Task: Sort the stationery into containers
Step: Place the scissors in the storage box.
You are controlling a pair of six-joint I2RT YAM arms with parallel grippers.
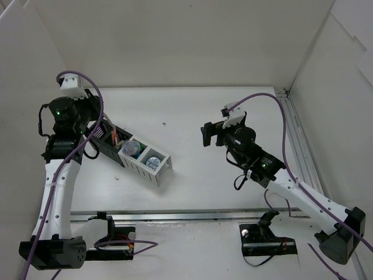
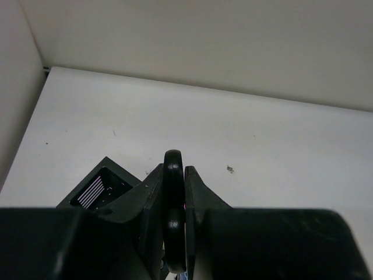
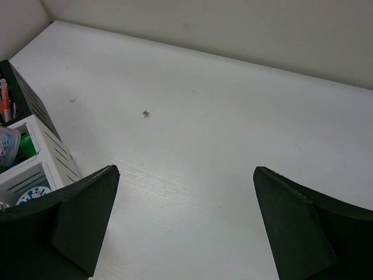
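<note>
The containers (image 1: 143, 166) are a slanted row of joined mesh boxes, black at the left and white at the right. Orange pens (image 1: 115, 137) stand in a black box. A clear jar (image 1: 133, 149) and a blue roll (image 1: 153, 161) lie in the white boxes. My left gripper (image 1: 98, 127) hovers over the black end, shut on a black scissors handle loop (image 2: 173, 192) held upright between the fingers; the blades are hidden. A black box (image 2: 99, 189) shows just left of it. My right gripper (image 1: 205, 135) is open and empty, right of the row, above bare table.
White walls close in the table (image 1: 198, 111) at the back and both sides. A metal rail (image 1: 303, 151) runs along the right side. In the right wrist view the white boxes (image 3: 49, 157) sit at the left edge, with a small dark speck (image 3: 145, 114) on the table.
</note>
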